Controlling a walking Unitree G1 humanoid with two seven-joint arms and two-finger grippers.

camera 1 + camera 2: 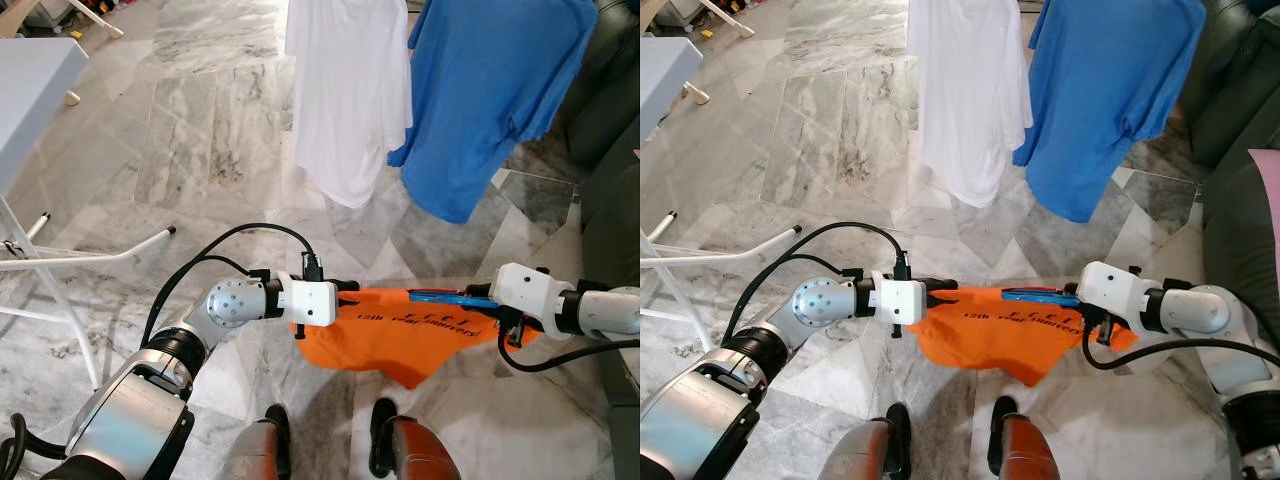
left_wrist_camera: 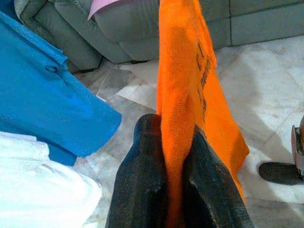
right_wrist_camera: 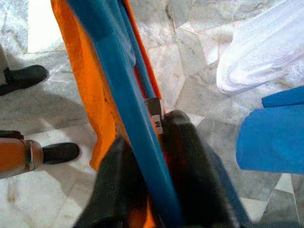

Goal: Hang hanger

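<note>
Left end effector [image 1: 345,293] clamps the orange shirt [image 1: 400,335]; right end effector [image 1: 478,297] clamps the blue hanger [image 1: 440,296]. Uneven pulling could slide the shirt off.

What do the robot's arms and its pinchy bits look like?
Both arms are shiny silver tubes with round joints. Each ends in a boxy white wrist block, and black cables loop out from them. The left tool and the right tool each have two long, thick black fingers with a rough, grainy surface.
</note>
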